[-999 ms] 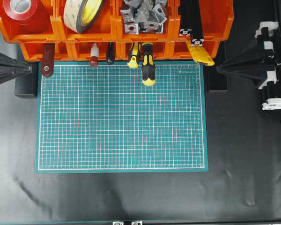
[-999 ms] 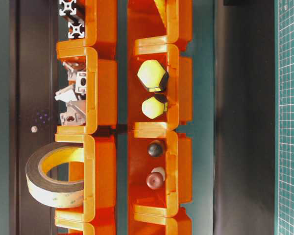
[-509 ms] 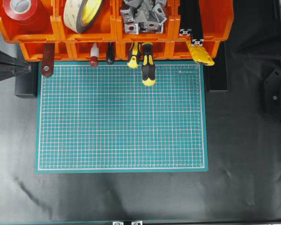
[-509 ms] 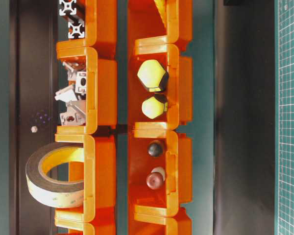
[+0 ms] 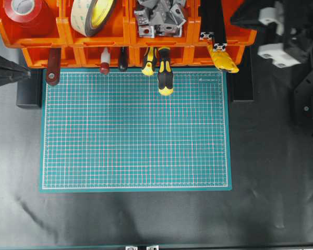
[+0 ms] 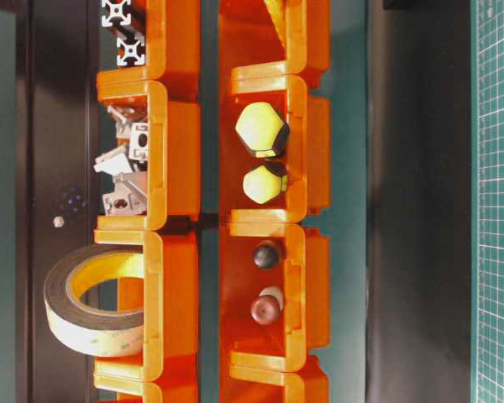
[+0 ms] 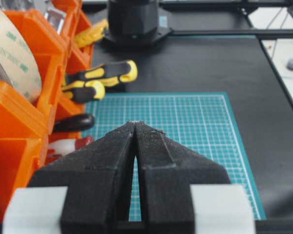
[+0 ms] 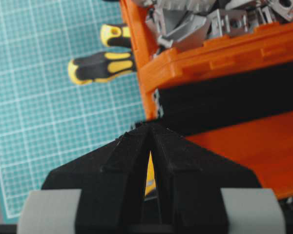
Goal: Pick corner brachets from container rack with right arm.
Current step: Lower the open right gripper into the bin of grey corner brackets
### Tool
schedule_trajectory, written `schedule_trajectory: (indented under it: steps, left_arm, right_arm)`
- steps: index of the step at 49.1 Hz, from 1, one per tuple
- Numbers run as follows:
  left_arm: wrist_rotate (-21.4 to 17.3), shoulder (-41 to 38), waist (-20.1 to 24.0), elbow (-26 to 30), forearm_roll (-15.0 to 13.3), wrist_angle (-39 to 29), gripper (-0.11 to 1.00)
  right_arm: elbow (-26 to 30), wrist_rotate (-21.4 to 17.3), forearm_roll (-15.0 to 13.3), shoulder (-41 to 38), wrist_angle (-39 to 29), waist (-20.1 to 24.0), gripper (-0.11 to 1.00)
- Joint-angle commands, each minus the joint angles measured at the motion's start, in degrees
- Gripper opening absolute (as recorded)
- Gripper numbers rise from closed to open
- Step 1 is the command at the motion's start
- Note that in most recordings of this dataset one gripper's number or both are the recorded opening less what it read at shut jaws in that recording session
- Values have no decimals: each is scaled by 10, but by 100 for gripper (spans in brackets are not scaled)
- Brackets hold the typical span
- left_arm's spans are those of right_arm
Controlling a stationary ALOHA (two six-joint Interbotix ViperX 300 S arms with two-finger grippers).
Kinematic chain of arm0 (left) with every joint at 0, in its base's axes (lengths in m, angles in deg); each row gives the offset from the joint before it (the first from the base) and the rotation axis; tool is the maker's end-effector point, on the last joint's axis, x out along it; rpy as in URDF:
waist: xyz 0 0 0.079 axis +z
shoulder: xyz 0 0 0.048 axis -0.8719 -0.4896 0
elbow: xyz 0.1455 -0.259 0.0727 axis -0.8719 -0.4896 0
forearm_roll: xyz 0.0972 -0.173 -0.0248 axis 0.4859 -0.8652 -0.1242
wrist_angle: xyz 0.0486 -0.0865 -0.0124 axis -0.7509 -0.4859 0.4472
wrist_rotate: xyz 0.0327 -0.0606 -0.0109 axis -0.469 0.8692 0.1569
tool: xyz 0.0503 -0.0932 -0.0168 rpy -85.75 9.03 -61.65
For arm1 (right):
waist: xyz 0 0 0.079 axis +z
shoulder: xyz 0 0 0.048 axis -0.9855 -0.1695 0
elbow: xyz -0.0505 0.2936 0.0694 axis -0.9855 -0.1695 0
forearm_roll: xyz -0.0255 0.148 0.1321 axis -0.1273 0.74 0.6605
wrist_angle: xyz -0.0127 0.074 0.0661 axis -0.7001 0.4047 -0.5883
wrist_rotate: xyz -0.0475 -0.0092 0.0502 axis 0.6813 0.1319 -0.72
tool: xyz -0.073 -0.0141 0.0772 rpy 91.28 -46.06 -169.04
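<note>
Over the orange rack we are hovering the right gripper [image 8: 150,127] closed and empty, corner brachets [image 8: 195,22] heaped just ahead: light, rigid, slippery, probably pinching one flat face.

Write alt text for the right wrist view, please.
The right gripper, jaws shut and empty, hovers over the black slotted bars in an orange rack bin. Next bin beyond holds a pile of silver corner brachets. Two yellow-and-black screwdriver handles stick out over the green cutting mat at left.

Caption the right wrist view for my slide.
Shut right gripper above the orange rack, brackets ahead.
</note>
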Motion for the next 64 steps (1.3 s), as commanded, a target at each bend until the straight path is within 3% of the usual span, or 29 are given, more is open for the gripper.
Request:
schedule_trajectory:
  steps: [1,19,22,30,35,47,64]
  left_arm:
    - [2,-2,0,26,2,-12,0]
    - [2,-4,-5,29,2,-15,0]
    - [1,-2,-5,29,2,-17,0]
    - [1,4,-5,31,2,-18,0]
    - [1,5,-5,30,2,-18,0]
    - [1,7,-5,31,2,-18,0]
    - [2,11,-11,32,2,-18,0]
  right_arm:
    - [35,5,-10,-18,-4,-1,1]
    - [57,40,-38,-62,18,-4,4]
    - [59,45,-38,-65,26,-4,17]
    - [59,46,-38,-74,68,-4,68]
    - [62,41,-36,-82,96,-5,85]
    - [68,21,-36,-118,76,-18,86]
    - [83,22,-26,-159,64,-46,86]
